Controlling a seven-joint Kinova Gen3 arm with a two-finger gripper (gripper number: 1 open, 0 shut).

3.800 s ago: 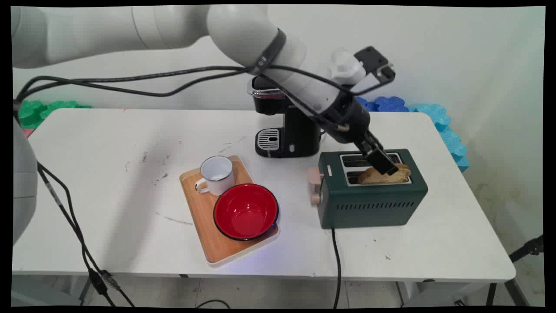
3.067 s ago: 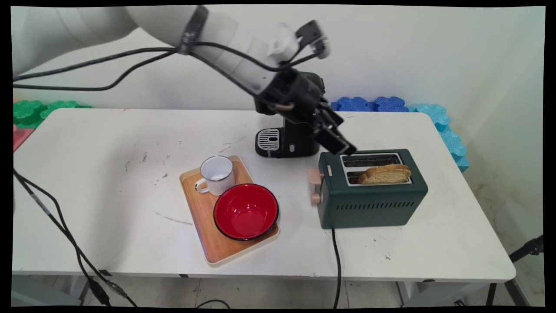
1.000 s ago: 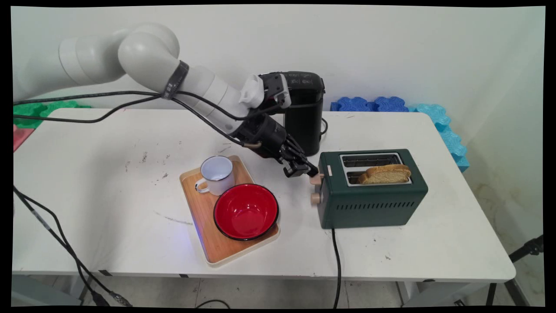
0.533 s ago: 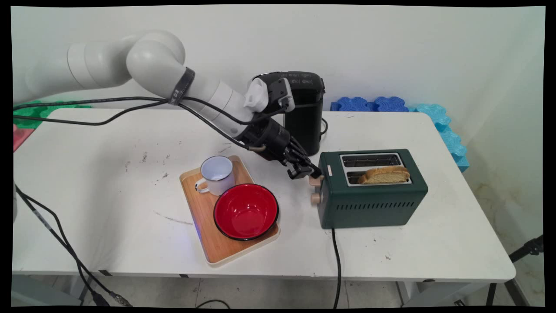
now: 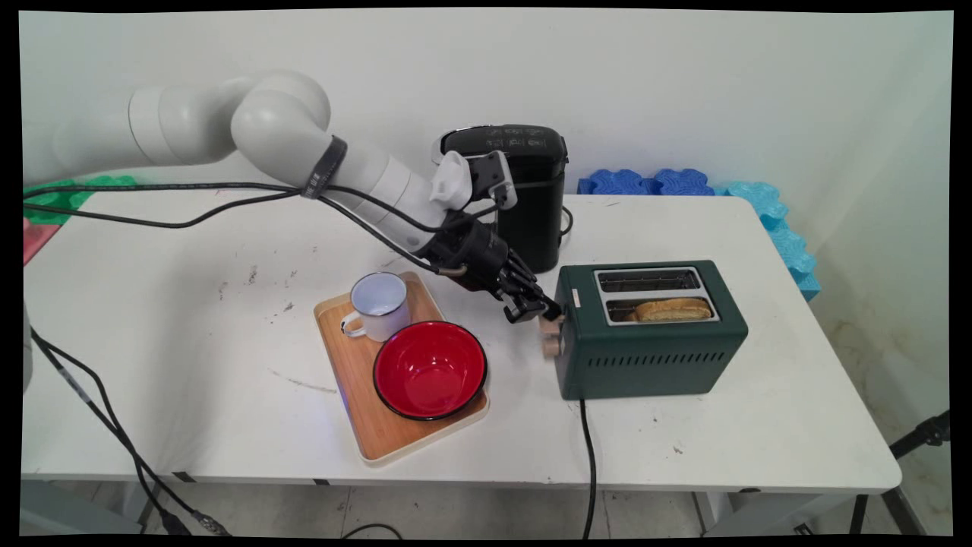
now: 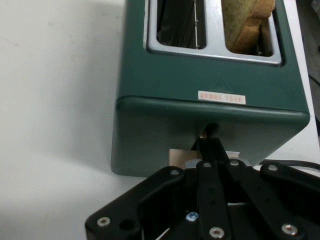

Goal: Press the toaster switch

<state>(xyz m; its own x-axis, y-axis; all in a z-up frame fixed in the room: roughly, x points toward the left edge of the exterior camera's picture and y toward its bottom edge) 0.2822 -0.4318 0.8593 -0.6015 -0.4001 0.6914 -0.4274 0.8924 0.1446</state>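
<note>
Fingers of the gripper [image 5: 541,310] are pressed together, closed on nothing, their tips set on the beige lever [image 5: 548,325] at the toaster [image 5: 649,330]'s 9 o'clock end. Pressure is best kept straight down along the slot, centred on the lever. Bread [image 5: 673,309] is sunk low in the near slot. The arm is slanted down from 10 o'clock, past the coffee machine [image 5: 531,190].

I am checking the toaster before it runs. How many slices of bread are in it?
1. The bread sits in the near slot of the toaster; the far slot looks empty.
</note>
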